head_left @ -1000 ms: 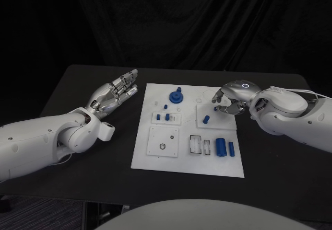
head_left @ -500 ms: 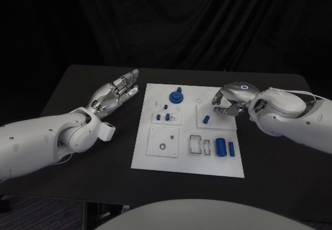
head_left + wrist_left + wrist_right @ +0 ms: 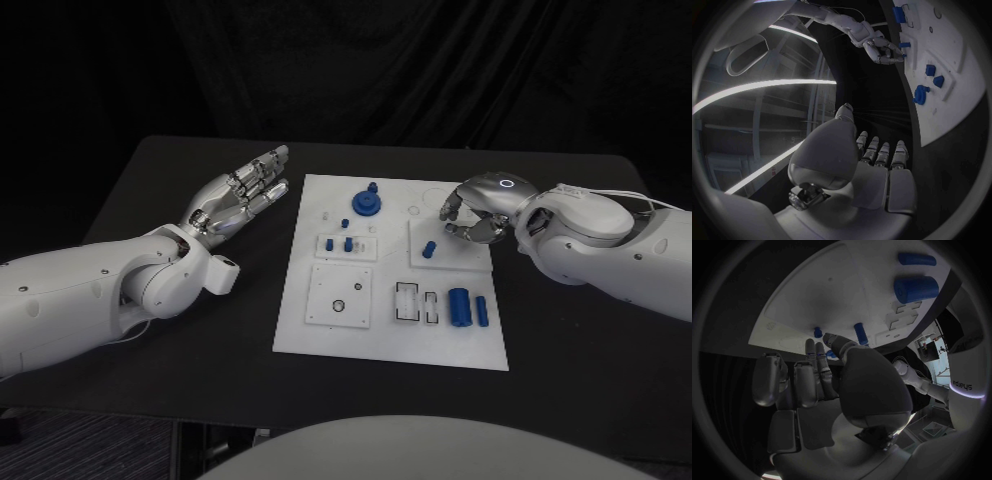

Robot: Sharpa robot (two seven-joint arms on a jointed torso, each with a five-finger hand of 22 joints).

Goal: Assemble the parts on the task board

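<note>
Right hand (image 3: 470, 215) hovers empty, fingers curled apart, over the task board (image 3: 392, 340); left hand (image 3: 238, 195) open beside it.

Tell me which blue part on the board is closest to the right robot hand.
The small blue peg standing on the raised square plate, just beside the right robot hand. The thick cylinder and gear-shaped part lie farther away.

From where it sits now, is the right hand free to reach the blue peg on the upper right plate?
Probably yes: the right hand hovers just beside the blue peg, holding nothing, with nothing between them.
</note>
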